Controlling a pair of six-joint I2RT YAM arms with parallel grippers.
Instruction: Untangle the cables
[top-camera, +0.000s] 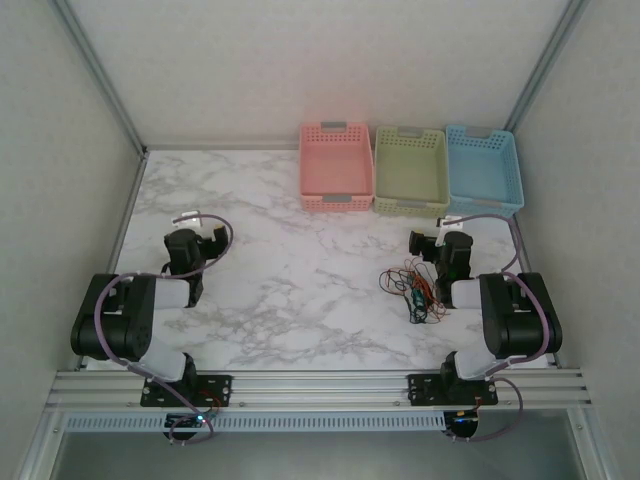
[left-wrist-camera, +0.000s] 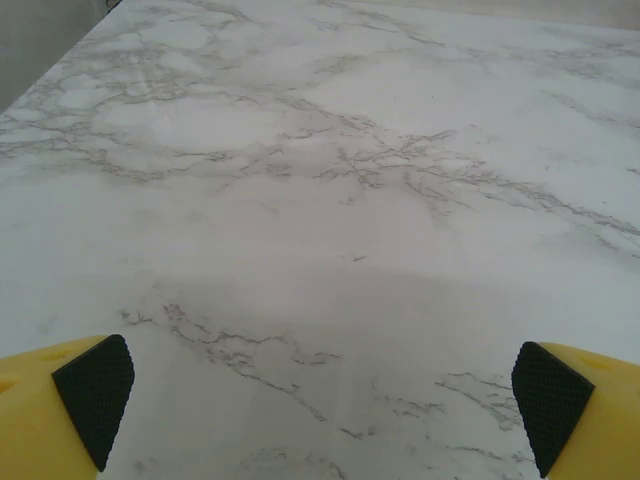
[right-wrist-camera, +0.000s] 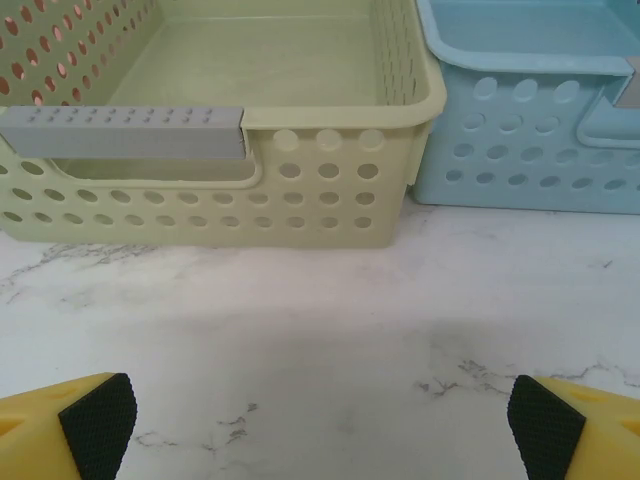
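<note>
The left gripper (top-camera: 208, 238) and right gripper (top-camera: 428, 240) are held wide and empty, the tangle of thin black, red and green wires (top-camera: 415, 290) lies nearward of the pale-green perforated plastic basket (top-camera: 409, 205), so one outer strand is best pinched alone.

The top camera looks down from behind over the whole bench (top-camera: 300, 300). The left wrist view skims bare bench, low and close. The right wrist view faces the green basket (right-wrist-camera: 330, 190) and blue basket (right-wrist-camera: 520, 160) up close, both shared with the top view.
</note>
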